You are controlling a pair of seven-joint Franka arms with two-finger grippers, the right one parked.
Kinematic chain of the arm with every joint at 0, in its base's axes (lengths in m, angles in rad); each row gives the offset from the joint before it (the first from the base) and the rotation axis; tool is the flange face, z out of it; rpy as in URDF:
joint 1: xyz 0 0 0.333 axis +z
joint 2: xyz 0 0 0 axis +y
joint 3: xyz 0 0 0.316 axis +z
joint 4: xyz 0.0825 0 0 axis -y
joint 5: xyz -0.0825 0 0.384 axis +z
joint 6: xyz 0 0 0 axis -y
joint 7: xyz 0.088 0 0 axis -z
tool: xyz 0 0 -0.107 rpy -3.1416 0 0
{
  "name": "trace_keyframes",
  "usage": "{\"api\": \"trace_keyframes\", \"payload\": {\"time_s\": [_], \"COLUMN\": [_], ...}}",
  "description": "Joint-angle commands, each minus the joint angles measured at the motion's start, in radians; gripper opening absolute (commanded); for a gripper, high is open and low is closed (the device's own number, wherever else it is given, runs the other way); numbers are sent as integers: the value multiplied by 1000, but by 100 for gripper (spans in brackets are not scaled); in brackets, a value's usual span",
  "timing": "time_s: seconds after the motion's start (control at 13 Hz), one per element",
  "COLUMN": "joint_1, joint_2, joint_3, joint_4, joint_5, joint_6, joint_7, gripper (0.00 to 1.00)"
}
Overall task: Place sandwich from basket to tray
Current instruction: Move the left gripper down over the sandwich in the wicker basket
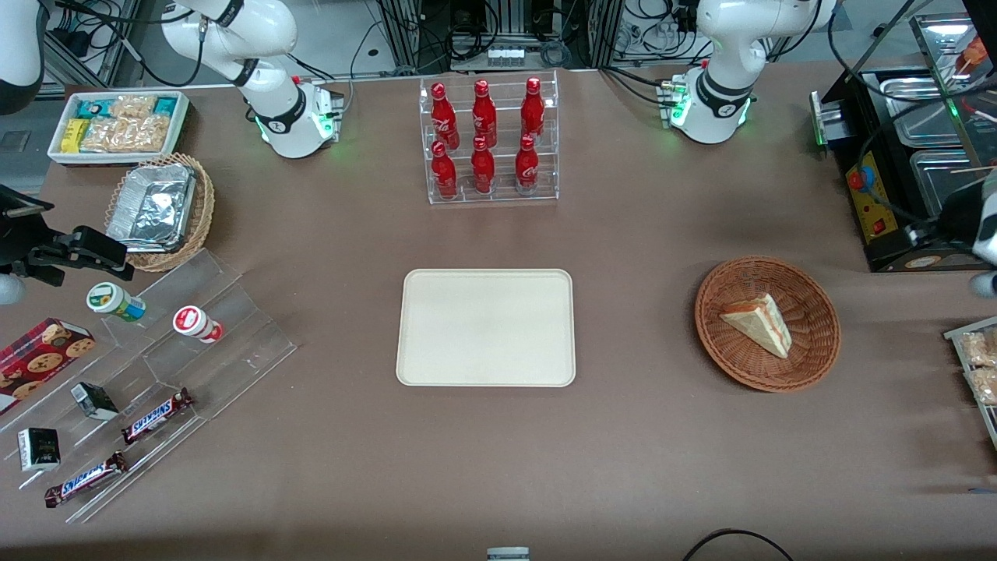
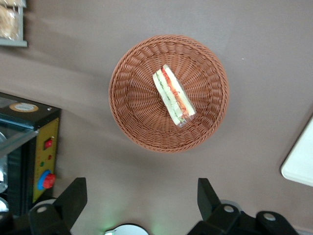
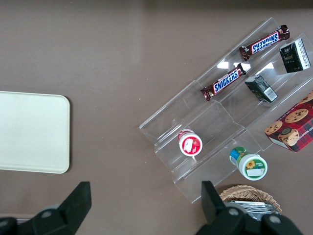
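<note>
Your gripper (image 2: pixel 139 198) hangs above the desk (image 1: pixel 623 436) just beside the basket (image 1: pixel 810 354), its two black fingers (image 2: pixel 73 198) spread wide and holding nothing. The sandwich (image 1: pixel 758 322) lies in the basket — a pale wedge on its side, orange-red and green layers showing along the cut edge. The tray (image 1: pixel 486 327) sits bare in the middle of the desk, well apart from the basket and toward the parked arm's end from it. Farther from the front camera than the tray, six red Coca-Cola bottles (image 1: pixel 484 139) stand in a clear rack. At the parked arm's end you've got two Snickers bars (image 1: pixel 157 414) on a clear stepped stand (image 1: pixel 218 343) — the white lettering reads plainly — along with two small round tubs (image 1: pixel 115 301) whose labels are too small to read.
</note>
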Motion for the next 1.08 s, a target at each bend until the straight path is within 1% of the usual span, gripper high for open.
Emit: {"api": "trace_keyframes", "payload": {"time_s": [0.0,0.31,0.46,0.69,1.0], "joint_1": [2,0,0,-15,-23], "joint_2": [-31,-33,-19,73,159], "joint_3": [-6,-6,-7,-7,-10], "joint_4": [-163,-366,-465,-500,-586], "joint_5": [2,-18,-19,-22,-21], "joint_6": [146,422,579,722,970], "joint_7": [-152,-358,-415,-515,-532], "gripper": [100,100,100,100,100]}}
